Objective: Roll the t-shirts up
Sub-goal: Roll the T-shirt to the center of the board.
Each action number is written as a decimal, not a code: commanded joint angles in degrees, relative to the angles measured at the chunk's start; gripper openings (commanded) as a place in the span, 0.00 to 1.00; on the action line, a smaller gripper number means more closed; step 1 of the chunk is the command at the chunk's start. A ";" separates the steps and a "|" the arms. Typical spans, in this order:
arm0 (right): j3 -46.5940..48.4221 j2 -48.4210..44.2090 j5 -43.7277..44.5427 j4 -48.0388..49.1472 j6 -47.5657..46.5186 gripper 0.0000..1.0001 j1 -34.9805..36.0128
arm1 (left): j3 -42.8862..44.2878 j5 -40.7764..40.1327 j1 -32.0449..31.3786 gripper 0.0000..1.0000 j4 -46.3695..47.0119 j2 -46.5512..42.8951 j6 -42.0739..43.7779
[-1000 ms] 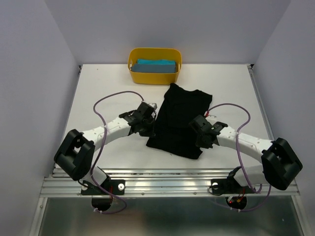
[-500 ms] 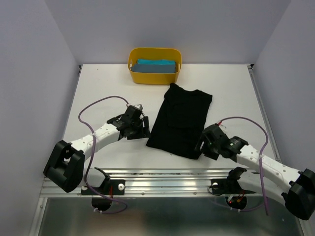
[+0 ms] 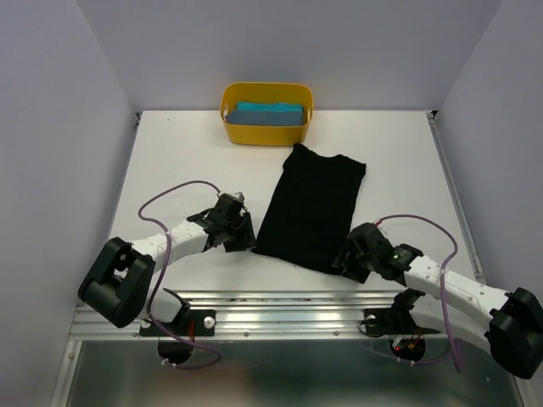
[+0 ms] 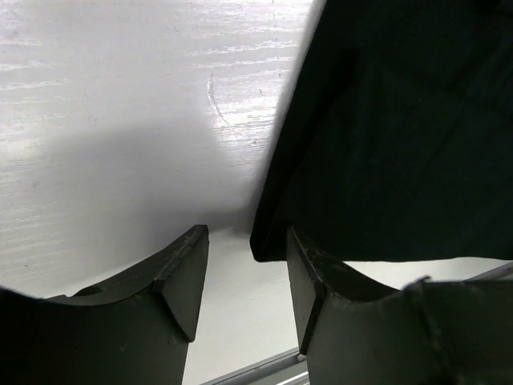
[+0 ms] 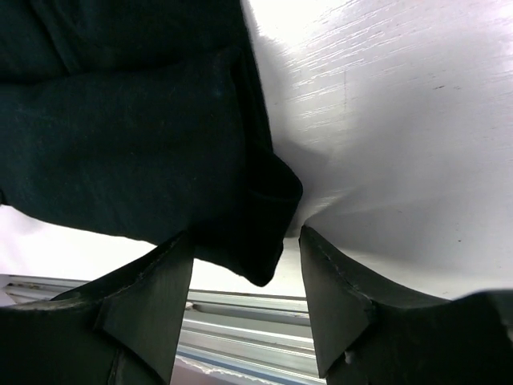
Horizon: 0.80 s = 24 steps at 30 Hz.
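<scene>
Both arms have pulled back to the near hem. Left gripper (image 3: pixel 237 231) and right gripper (image 3: pixel 349 257) both have fingers apart, straddling the 6 o'clock corners of the black t-shirt (image 3: pixel 310 208), which lies flat at centre. I want even pinches on both corners, then a roll toward 12.

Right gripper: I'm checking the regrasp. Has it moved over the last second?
Yes. The right gripper has drawn back toward the near edge of the table, away from the yellow tub, to the black t-shirt's near right corner.

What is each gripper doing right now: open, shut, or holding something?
Left gripper: open, a corner of the black t-shirt between its jaws, not gripped.
Right gripper: open, another corner between its jaws, not gripped.
</scene>
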 commanded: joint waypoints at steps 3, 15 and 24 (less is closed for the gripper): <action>-1.80 -0.32 0.73 2.24 2.97 0.56 -0.09 | 0.16 1.19 0.16 0.53 1.55 1.30 -0.69; -0.66 -0.23 -0.24 1.97 2.88 0.42 -0.09 | 1.03 2.43 0.16 0.05 1.63 2.88 -0.42; -0.57 -1.03 0.12 1.01 3.32 0.34 -0.09 | 2.17 3.13 0.25 0.05 0.58 0.95 -1.04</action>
